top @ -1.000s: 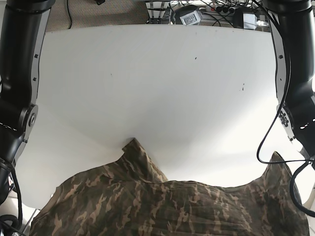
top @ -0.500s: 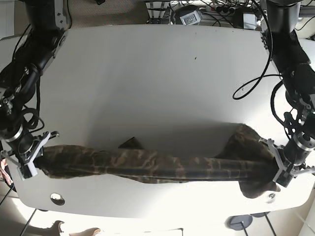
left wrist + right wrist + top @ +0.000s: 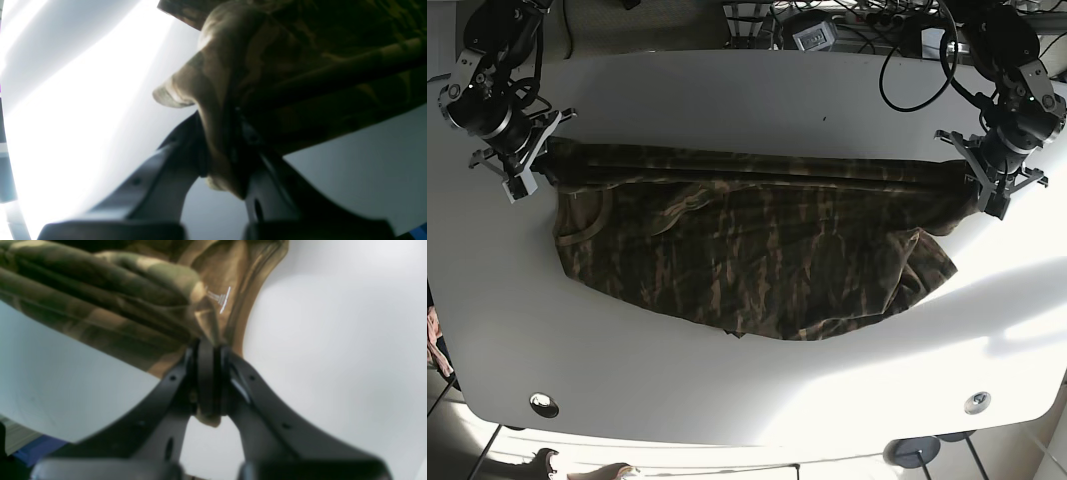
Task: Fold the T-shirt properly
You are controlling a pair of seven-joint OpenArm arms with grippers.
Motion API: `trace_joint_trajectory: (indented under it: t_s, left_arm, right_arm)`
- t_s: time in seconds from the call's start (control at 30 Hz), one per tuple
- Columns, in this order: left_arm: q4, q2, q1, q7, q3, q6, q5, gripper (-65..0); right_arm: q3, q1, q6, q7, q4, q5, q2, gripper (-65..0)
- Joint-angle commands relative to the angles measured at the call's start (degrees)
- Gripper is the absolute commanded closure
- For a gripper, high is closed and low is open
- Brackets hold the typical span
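White desk (image 3: 747, 100), rounded corners, glare along near edge; beyond far edge a tangle of cables and power gear (image 3: 827, 25) on a brownish floor. One camouflage T-shirt (image 3: 747, 250), spread across the desk's middle, top edge stretched taut between two grippers, the rest draped toward the near edge. Left gripper (image 3: 989, 182) near the desk's right edge, jaws clamped on cloth; right gripper (image 3: 527, 160) near the left edge, likewise pinching fabric. Two round fittings (image 3: 543, 404) near the front corners.
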Motion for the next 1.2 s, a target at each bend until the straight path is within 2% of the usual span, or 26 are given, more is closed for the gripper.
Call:
trace_joint_trajectory:
  t_s: [0.03,0.13,0.2,0.3,0.4,0.47,0.6,0.73,0.93,0.97,1.13,1.2]
  left_arm:
    - [1.2,-0.4,-1.1,-0.9,-1.9,0.6,1.8,0.0]
    - [1.0,-0.5,-7.4,-0.9,-0.1,0.6,2.3,0.0]
    - [0.9,-0.5,-11.8,-0.8,2.8,0.6,2.4,0.0]
    - [-0.2,-0.5,-19.8,-0.8,9.1,0.6,2.4,0.0]
    - [-2.7,-0.5,-27.0,-0.8,13.7,0.6,2.4,0.0]
    - [-5.7,-0.6,-32.0,-0.8,15.9,2.5,2.4,0.0]
    - [-12.6,-1.7,-41.3,-0.8,17.3,5.4,2.4,0.0]
    - [-20.7,-2.6,-50.7,-0.9,17.3,6.5,2.4,0.0]
    - [-30.2,-6.2,-65.4,-1.2,18.0,6.3,2.4,0.0]
    - [-32.3,-6.6,-69.4,-2.8,18.3,6.2,2.4,0.0]
    - [-42.0,-13.4,-85.4,-8.3,30.0,5.5,1.9,0.0]
    - [-42.5,-14.3,-86.8,-8.2,32.4,0.6,1.9,0.0]
  right_arm:
    - [0.5,0.3,-0.56,1.4,1.1,-2.1,1.4,-1.9]
    - [0.0,6.2,-0.69,1.5,0.4,-2.5,1.6,-1.9]
    - [-3.2,10.1,-0.86,1.5,-0.8,-2.8,2.3,-1.9]
    - [-8.4,18.6,-2.09,1.5,-2.8,-7.3,2.8,-1.9]
    - [-12.4,25.6,-2.27,1.5,-4.6,-10.6,2.8,-1.9]
    - [-14.5,30.3,-2.27,1.5,-6.8,-12.3,2.8,-1.9]
    - [-17.1,39.0,-2.01,1.5,-11.2,-14.8,3.3,-1.9]
    - [-19.7,47.0,-1.92,1.5,-15.7,-16.3,3.3,-1.9]
    - [-23.2,59.1,-2.36,1.4,-18.4,-16.3,3.3,-1.9]
    - [-23.3,62.8,-2.36,0.9,-18.7,-16.3,3.3,-1.9]
    - [-26.9,78.3,-2.36,-2.7,-21.0,-16.3,3.3,-1.9]
    - [-27.2,80.4,-2.27,-5.8,-20.4,-15.8,4.0,-1.9]
